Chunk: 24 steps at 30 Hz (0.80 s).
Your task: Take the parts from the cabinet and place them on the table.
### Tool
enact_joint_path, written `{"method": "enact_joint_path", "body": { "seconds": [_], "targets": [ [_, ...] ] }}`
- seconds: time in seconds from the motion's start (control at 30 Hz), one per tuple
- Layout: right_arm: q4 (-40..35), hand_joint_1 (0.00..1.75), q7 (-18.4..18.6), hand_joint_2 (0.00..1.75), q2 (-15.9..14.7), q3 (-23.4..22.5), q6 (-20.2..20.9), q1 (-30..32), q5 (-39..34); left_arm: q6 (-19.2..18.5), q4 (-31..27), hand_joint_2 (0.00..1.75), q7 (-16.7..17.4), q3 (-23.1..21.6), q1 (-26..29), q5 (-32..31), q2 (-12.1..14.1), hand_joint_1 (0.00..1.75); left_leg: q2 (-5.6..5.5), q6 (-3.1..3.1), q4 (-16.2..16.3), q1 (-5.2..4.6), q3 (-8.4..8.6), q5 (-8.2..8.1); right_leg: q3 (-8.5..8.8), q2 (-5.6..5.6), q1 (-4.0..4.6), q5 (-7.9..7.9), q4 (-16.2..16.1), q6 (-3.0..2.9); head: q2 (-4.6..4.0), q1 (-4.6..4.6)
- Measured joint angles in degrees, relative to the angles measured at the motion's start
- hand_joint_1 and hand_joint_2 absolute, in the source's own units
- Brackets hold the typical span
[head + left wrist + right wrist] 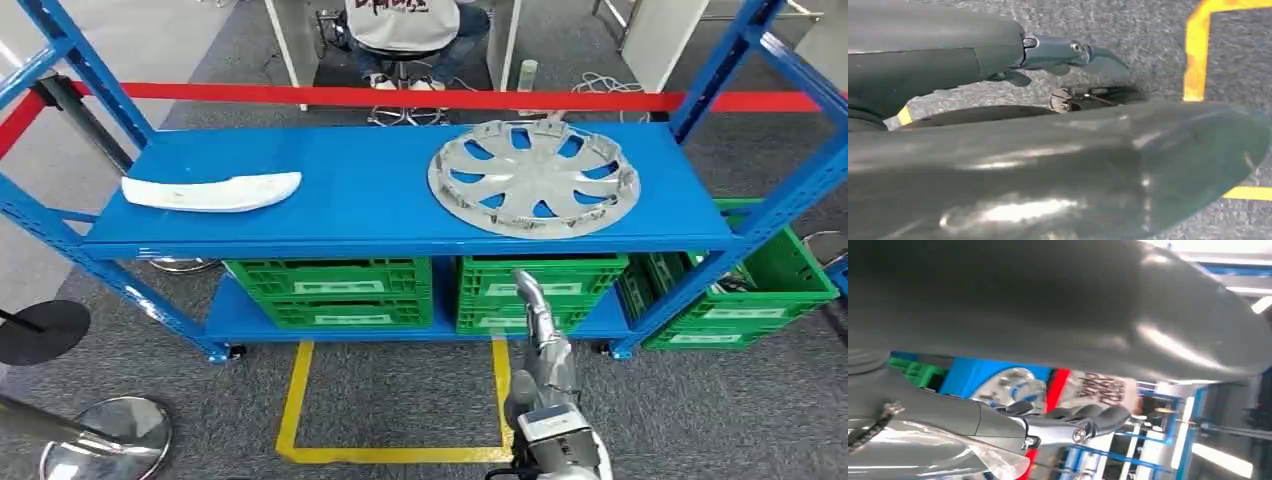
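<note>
The right hand [533,300] is reaching up, fingers loosely apart and holding nothing. The hubcap [533,177] is lying flat on the shelf [370,200]; gripping its near rim looks best.

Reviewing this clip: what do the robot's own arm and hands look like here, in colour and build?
The right arm is silver metal with a white segment near the body. The right hand has a glossy grey cover, a thick grey thumb and darker fingers on shiny pinned links. The left hand looks alike: dark glossy grey cover, bluish-grey fingers.
</note>
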Motion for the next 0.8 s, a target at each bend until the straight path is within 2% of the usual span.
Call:
{"method": "enact_joint_path", "body": {
  "seconds": [0.07,0.1,0.13,0.2,0.23,0.27,0.3,0.33,0.37,0.4,0.43,0.53,0.6,0.63,0.7,0.73,0.77,0.8],
  "targets": [
    [-0.02,0.0,-0.02,0.0,0.0,0.09,-0.09,-0.24,0.04,0.04,-0.02,0.0,-0.04,0.02,-0.62,-0.11,-0.13,0.0,-0.09,0.51,-0.62,0.27,0.45,-0.01,0.64,-0.1,0.04,-0.42,-0.44,0.56,0.0,0.0],
    [-0.02,0.0,-0.04,0.0,0.0,0.09,-0.09,-0.28,0.06,0.04,-0.02,0.0,-0.04,0.02,-0.84,-0.2,-0.11,0.0,-0.13,0.78,-0.98,0.48,0.88,0.0,0.62,-0.35,-0.02,-1.18,0.32,0.88,0.0,0.09],
    [-0.02,0.0,-0.04,0.0,0.0,0.09,-0.09,-0.46,0.06,0.04,-0.02,0.0,-0.04,0.02,-1.02,-0.24,-0.13,0.0,-0.09,1.2,-1.04,0.5,1.08,-0.26,-0.83,-0.5,0.02,-2.94,2.98,1.09,0.02,0.2],
    [0.0,0.0,-0.04,0.0,0.0,0.09,-0.11,-0.44,-0.02,0.04,-0.02,0.0,-0.04,0.0,-1.09,-0.37,-0.2,0.0,0.03,1.59,-1.03,0.43,1.25,-0.74,-6.46,-0.49,-0.08,-6.93,12.31,1.35,0.0,0.15],
    [0.0,0.0,-0.04,0.0,-0.02,0.09,-0.11,-0.35,-0.05,0.02,-0.02,0.0,-0.04,0.0,-1.1,-0.44,-0.2,0.0,0.04,1.61,-1.02,0.42,1.3,-0.99,-9.24,-0.5,-0.08,-7.96,16.28,1.44,0.0,0.18],
    [0.0,0.0,-0.02,0.0,-0.02,0.09,-0.11,-0.29,-0.05,0.04,-0.02,0.0,-0.04,0.02,-1.1,-0.46,-0.15,0.0,0.01,1.63,-1.02,0.42,1.48,-1.22,-11.04,-0.51,-0.08,-7.45,17.98,1.47,0.02,0.2],
    [0.0,0.0,-0.02,0.0,-0.02,0.09,-0.11,-0.28,-0.07,0.02,-0.02,0.0,-0.04,0.02,-1.09,-0.52,-0.15,0.0,-0.08,1.59,-1.01,0.42,1.89,-1.53,-11.4,-0.51,-0.09,-5.09,16.74,1.45,0.0,0.15],
    [0.0,0.0,-0.02,0.0,-0.02,0.09,-0.11,-0.31,-0.09,0.02,-0.02,0.0,-0.04,0.02,-1.08,-0.52,-0.15,0.0,-0.2,1.51,-1.01,0.42,2.42,-1.9,-10.41,-0.51,-0.09,-1.62,13.06,1.3,0.0,0.22],
    [0.0,0.0,-0.02,0.0,-0.02,0.09,-0.07,-0.33,-0.35,0.0,-0.02,0.0,-0.04,0.02,-1.09,-0.57,-0.17,0.0,-0.31,1.35,-1.01,0.43,3.03,-2.27,-8.67,-0.52,-0.1,2.16,7.81,1.2,0.0,0.2],
    [0.0,0.0,-0.02,0.0,-0.02,0.09,0.0,-0.34,-0.83,-0.04,-0.02,0.0,-0.04,0.02,-1.08,-0.7,-0.22,0.0,-0.35,1.1,-1.02,0.41,3.36,-2.58,-7.26,-0.54,-0.11,4.97,3.25,0.99,0.0,0.24],
    [0.02,0.0,-0.04,0.0,-0.02,0.09,0.15,-0.38,-1.27,-0.07,-0.02,0.0,-0.02,0.0,-1.12,-0.88,-0.19,0.0,-0.4,0.8,-0.77,0.02,3.38,-2.79,-6.7,-0.54,0.03,4.56,2.44,0.72,0.0,0.13],
    [0.0,0.0,-0.26,0.0,-0.02,0.04,0.5,-0.29,-2.1,-0.13,-0.02,0.0,0.07,0.0,-1.11,-1.14,-0.15,0.0,-0.45,0.21,-0.86,0.12,3.13,-2.59,-6.59,-0.24,0.2,4.73,2.02,-0.14,0.02,0.0],
    [0.0,0.0,-0.26,0.0,-0.02,0.04,0.9,-0.37,-2.23,-0.28,-0.02,0.0,0.07,0.0,-1.14,-1.25,-0.04,0.0,-0.37,-0.34,-0.43,0.04,3.12,-3.37,-6.17,-0.48,-0.44,5.09,1.46,-0.72,0.02,0.07],
    [-0.02,0.0,-0.31,0.0,-0.02,0.02,0.98,-0.43,-2.25,-0.68,-0.02,0.0,0.04,0.0,-1.14,-1.47,-0.04,0.0,-0.15,-0.82,1.37,0.07,2.5,-4.78,-6.05,-0.58,-0.47,5.01,1.46,-0.95,0.0,-0.53],
    [0.0,0.0,-0.37,0.0,-0.02,0.0,1.07,-0.38,-2.23,-1.49,-0.02,0.0,-0.24,0.0,-1.15,-1.7,0.05,0.0,0.03,-1.41,9.7,0.41,-1.1,-9.13,-5.93,-0.89,-0.44,4.85,1.47,-1.31,0.02,-0.59],
    [0.0,0.0,-0.44,0.0,-0.02,0.0,1.07,-0.33,-2.19,-1.99,-0.02,0.0,-0.53,0.0,-1.1,-1.7,0.05,0.0,0.06,-1.57,13.88,0.47,-2.97,-10.69,-5.91,-1.0,-0.44,4.8,1.49,-1.38,0.0,-0.59],
    [0.0,0.0,-0.48,0.0,-0.02,0.0,1.09,-0.31,-2.16,-2.38,-0.02,0.0,-0.87,0.0,-0.99,-1.81,0.07,0.0,0.08,-1.64,16.27,0.53,-4.02,-11.04,-5.85,-1.01,-0.44,4.77,1.49,-1.42,0.02,-0.63],
    [0.0,0.0,-0.53,0.0,-0.02,0.0,1.07,-0.3,-2.12,-2.43,-0.02,0.0,-1.22,0.0,-0.89,-2.14,0.09,0.0,0.1,-1.63,15.69,0.59,-3.68,-9.88,-5.72,-0.99,-0.44,4.72,1.49,-1.42,0.02,-0.61]
  ]
}}
